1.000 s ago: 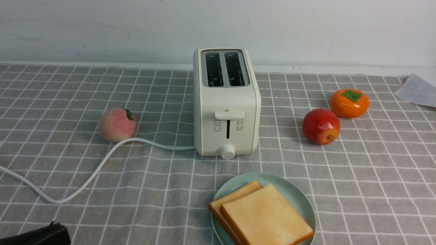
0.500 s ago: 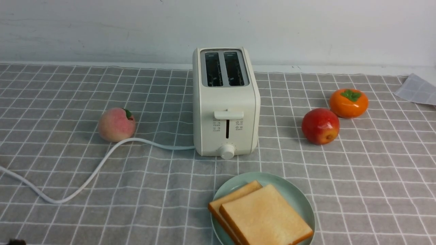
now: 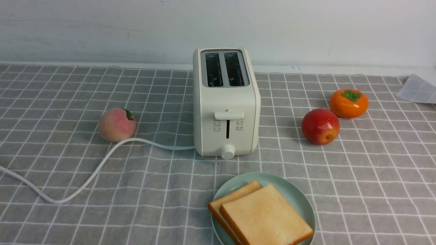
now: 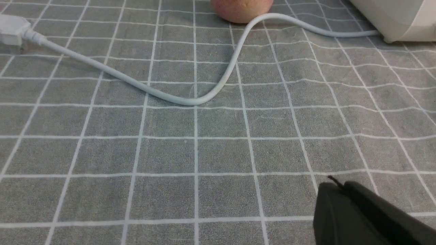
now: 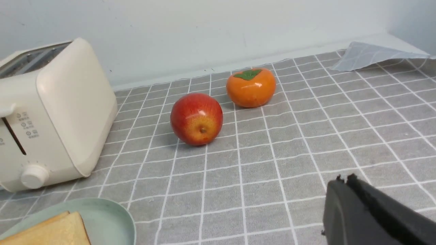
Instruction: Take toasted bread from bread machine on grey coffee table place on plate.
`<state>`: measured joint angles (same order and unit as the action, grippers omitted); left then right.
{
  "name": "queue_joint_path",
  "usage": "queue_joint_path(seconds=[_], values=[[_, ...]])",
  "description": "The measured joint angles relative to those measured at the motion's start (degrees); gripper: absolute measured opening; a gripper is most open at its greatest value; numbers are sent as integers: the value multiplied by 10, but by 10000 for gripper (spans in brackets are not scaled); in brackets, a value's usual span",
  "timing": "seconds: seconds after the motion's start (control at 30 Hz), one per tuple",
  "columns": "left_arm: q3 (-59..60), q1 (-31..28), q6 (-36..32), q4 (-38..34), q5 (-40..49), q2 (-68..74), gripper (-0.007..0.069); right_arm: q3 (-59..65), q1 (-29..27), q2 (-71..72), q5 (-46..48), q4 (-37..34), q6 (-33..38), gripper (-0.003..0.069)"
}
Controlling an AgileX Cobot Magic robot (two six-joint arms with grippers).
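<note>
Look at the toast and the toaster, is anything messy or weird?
Nothing's spilled or broken. The toast slices just sit a bit crooked, one partly on top of the other, on the plate. The toaster stands upright.

Golden toast slices (image 3: 267, 216) overlap on the green plate (image 3: 297, 197).

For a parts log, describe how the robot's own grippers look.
Left gripper: dark, near-black, tapering to a narrow tip, with a small pointed black bit there. Right gripper: likewise dark and tapering, with small jagged black bits at its tip. No markings or cables show; the arms are out of view.
</note>
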<state>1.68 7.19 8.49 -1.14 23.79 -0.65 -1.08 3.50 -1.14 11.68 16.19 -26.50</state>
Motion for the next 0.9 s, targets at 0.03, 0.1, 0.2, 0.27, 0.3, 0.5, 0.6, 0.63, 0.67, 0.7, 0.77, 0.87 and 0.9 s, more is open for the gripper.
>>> queue_joint_path(seconds=[0.03, 0.1, 0.2, 0.27, 0.3, 0.5, 0.6, 0.63, 0.67, 0.7, 0.77, 0.87, 0.9], values=[[0, -1, -1, 0, 0, 0, 9, 9, 0, 0, -2, 3, 0, -10], [0, -9, -1, 0, 0, 0, 13, 16, 0, 4, -3, 6, 0, -10], [0, -29, -1, 0, 0, 0, 17, 23, 0, 11, -4, 6, 0, -10], [0, -58, -2, 0, 0, 0, 17, 25, 0, 16, -7, 8, 0, -10], [0, -66, -2, 0, 0, 0, 17, 25, 0, 17, -10, 8, 0, -10], [0, -76, -2, 0, 0, 0, 20, 25, 0, 17, -19, 10, 0, -10], [0, -77, -2, 0, 0, 0, 20, 25, 0, 17, -14, 9, 1, -10], [0, -77, -2, 0, 0, 0, 20, 25, 0, 17, -10, 2, 6, -10], [0, -77, -2, 0, 0, 0, 20, 25, 0, 17, -4, -10, 19, -10], [0, -77, -2, 0, 0, 0, 21, 25, 0, 17, 4, -24, 39, -10], [0, -77, -2, 0, 0, 0, 21, 25, 0, 17, 26, -69, 104, -10], [0, -77, -2, 0, 0, 0, 21, 25, 0, 17, 64, -152, 226, -10], [0, -77, -2, 0, 0, 0, 21, 25, 0, 17, 73, -178, 265, -8]])
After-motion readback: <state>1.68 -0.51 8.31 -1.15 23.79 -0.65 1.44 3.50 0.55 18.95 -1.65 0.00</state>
